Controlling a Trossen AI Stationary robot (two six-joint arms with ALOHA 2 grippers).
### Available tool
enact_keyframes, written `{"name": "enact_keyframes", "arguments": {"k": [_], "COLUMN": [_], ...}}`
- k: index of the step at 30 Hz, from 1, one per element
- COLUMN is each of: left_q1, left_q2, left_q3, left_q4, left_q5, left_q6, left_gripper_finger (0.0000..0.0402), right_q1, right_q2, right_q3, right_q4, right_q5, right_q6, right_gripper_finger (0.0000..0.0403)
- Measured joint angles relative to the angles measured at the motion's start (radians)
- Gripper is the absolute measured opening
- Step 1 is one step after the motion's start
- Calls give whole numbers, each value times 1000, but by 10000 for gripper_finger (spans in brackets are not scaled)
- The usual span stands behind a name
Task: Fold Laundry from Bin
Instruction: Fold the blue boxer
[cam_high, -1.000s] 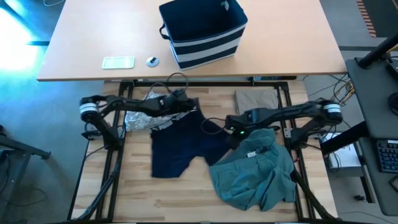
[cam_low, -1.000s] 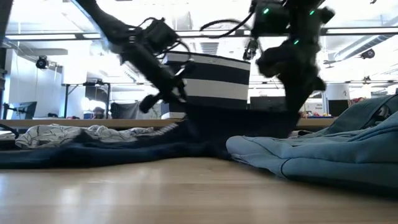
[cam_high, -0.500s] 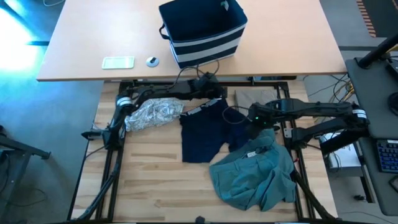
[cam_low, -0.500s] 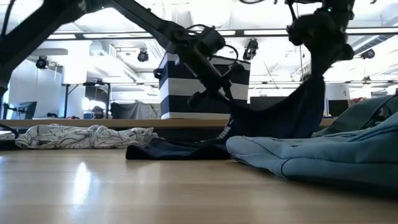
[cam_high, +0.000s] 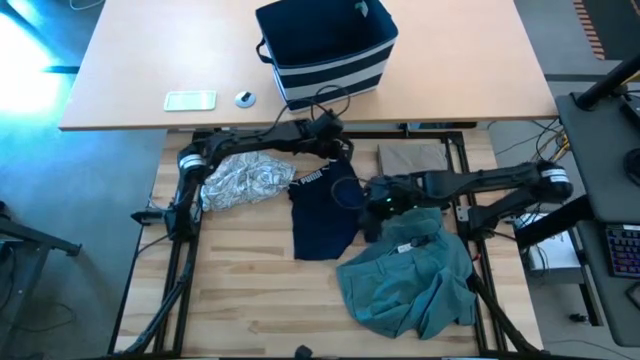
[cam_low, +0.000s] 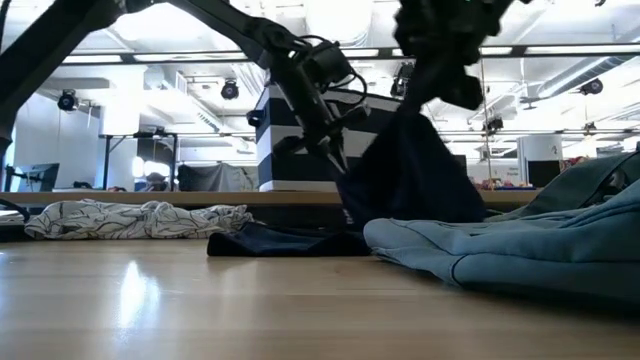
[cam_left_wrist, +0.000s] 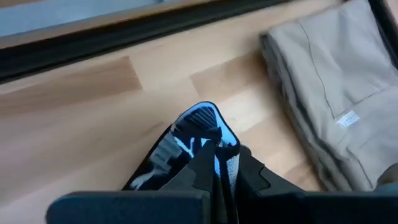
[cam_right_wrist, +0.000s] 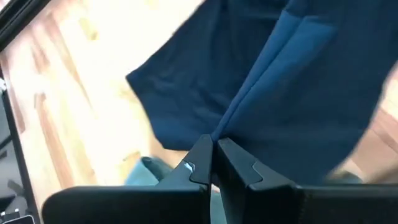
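Four garments are counted on the slatted wooden tabletop (cam_high: 230, 290): one grey-white patterned piece (cam_high: 243, 181) at the left, one navy piece (cam_high: 325, 210) with white print in the middle, one folded tan piece (cam_high: 412, 159) at the far edge, and one crumpled teal piece (cam_high: 410, 282) at the near right. One bin (cam_high: 327, 52), navy with white stripes, is seen standing on a second tabletop (cam_high: 470, 60) beyond, well apart from the laundry. Two small items are lying there too: one pale flat slab (cam_high: 190, 100) and one round object (cam_high: 245, 98).

Two arms are at work. The left claw (cam_high: 335, 150) is pressed together on the far edge of the navy piece, where white lettering shows; in the left wrist view a fold of cloth is pinched between its fingers (cam_left_wrist: 205, 177), with the tan piece close by. The right claw (cam_high: 378, 200) is pressed together on the right edge of the same navy piece, just beside the teal one. In the low view the navy cloth is seen lifted into a peak between the two claws, its lower part resting on the wood.
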Motion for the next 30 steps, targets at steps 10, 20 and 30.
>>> {"name": "enact_keyframes", "arguments": {"k": [10,20,30], "left_q1": [4,2,2], "left_q2": [-101,-185,-206], "left_q3": [-81,-263,-403], "left_q4": [-147,-198,-113], "left_q5": [7,8,8], "left_q6": [135,163,166], "left_gripper_finger": [3,3,3], "right_q1": [77,131,139], "right_q2": [242,463,568], "right_q3": [216,390,454], "right_q4": [7,26,47], "right_q5": [10,7,1], "right_q6": [-88,-160,-176], "right_gripper_finger": [9,9,9]}}
